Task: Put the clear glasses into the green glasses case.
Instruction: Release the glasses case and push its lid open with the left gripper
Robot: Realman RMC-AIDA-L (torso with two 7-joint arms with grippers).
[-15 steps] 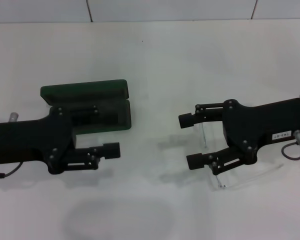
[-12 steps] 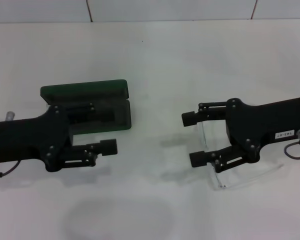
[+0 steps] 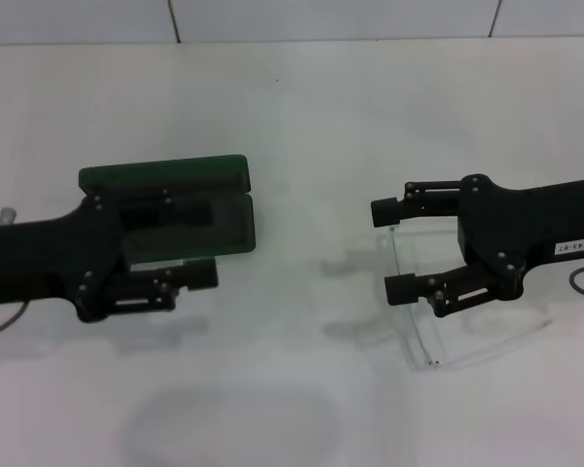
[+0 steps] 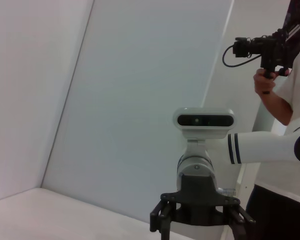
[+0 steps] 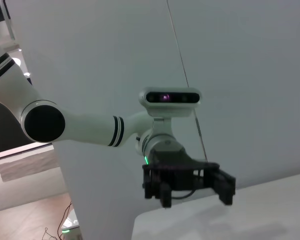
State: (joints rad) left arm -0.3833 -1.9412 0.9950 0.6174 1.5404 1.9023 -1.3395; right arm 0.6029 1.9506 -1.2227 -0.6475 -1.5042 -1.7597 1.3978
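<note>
Right now, at the left of the head view, the left gripper (image 3: 206,245) is hanging over the near edge of the green glasses case (image 3: 175,199). One finger (image 3: 197,274) is showing against the white table (image 3: 292,107), the other is showing faintly against the dark lining, and its fingers are parted. The case is lying open at centre-left, its lid folded back toward the top of the frame, and the arm is covering part of the tray.

Moving right, a bare stretch of table is separating case from glasses. At centre-right the right gripper (image 3: 393,250) is hovering with its fingers spread wide, grasping nothing, directly above the clear glasses (image 3: 438,345), which are lying on the table toward the lower right, well apart from the case.

The glasses are looking light, thin and slick, probably springy in the arms and prone to scuffing. I judge the front frame to be the safest hold, pinched gently across the bridge, since a curved arm would likely flex and slip.

Little else is standing about. The left arm parked over the case is likely to be the main obstruction to lowering the glasses in.
</note>
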